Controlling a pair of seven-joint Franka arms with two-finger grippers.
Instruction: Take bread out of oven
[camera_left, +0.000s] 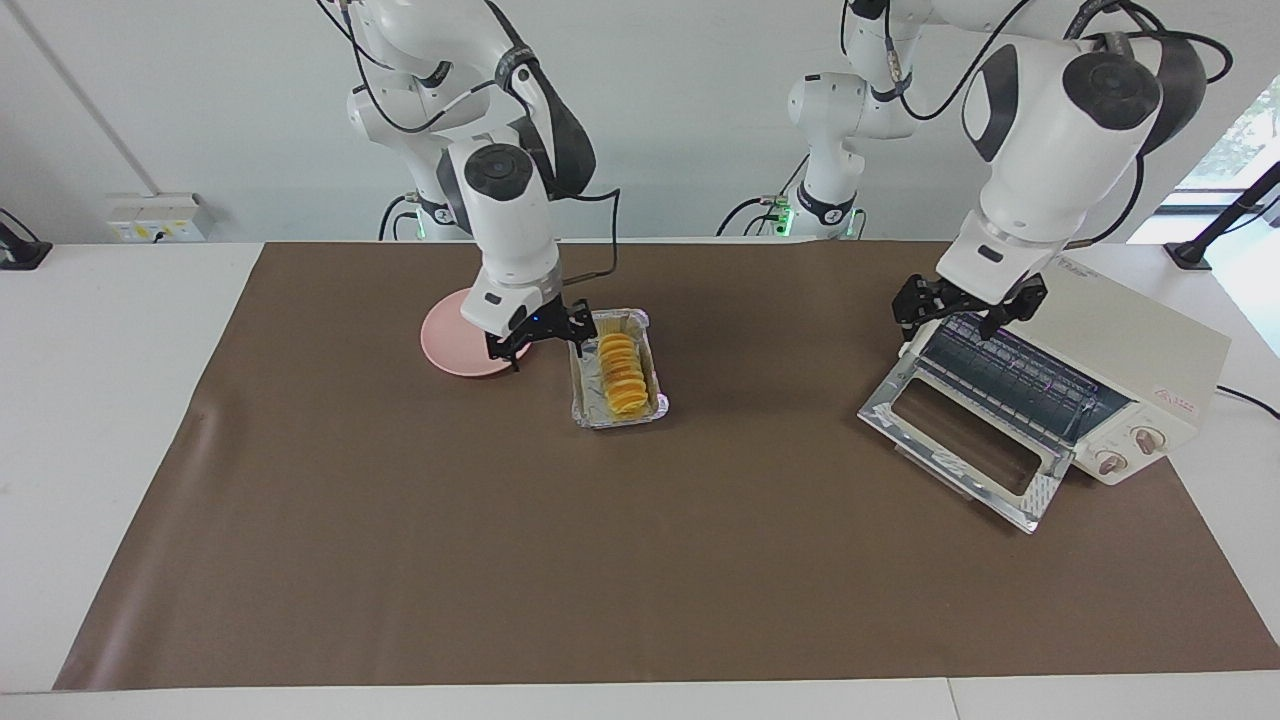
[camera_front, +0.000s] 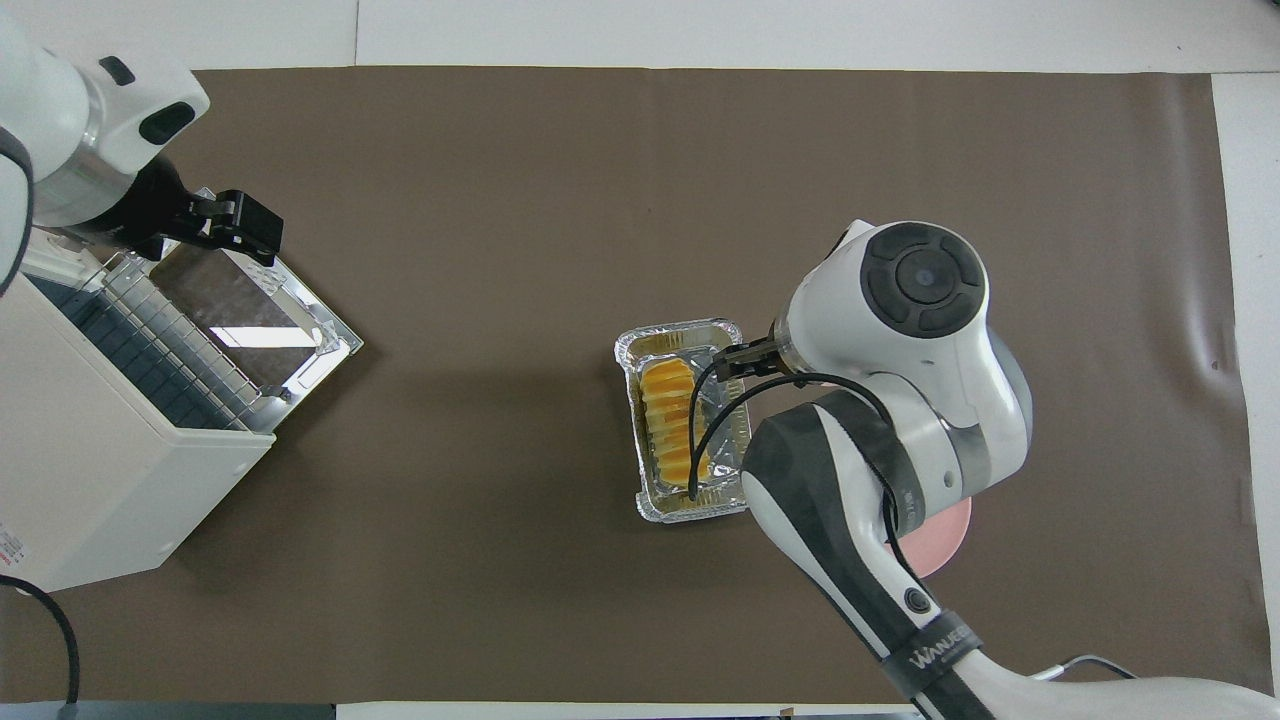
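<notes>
You will find the bread (camera_left: 623, 375) in the foil tray (camera_left: 590, 410) on the surface (camera_left: 640, 560), out of the oven (camera_left: 1120, 345). The right tool (camera_left: 535, 338) hangs with fingers spread and empty, over the gap between the tray and the pink plate (camera_left: 445, 350). The left tool (camera_left: 968, 303), likewise spread and empty, hangs over the oven's open door (camera_left: 960, 440).

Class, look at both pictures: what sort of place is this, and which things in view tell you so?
Probably a robotics lab staged as a kitchen: two white robot arms stand at a table under a brown mat, with a toaster oven, bread in a foil tray, and a pink plate.
</notes>
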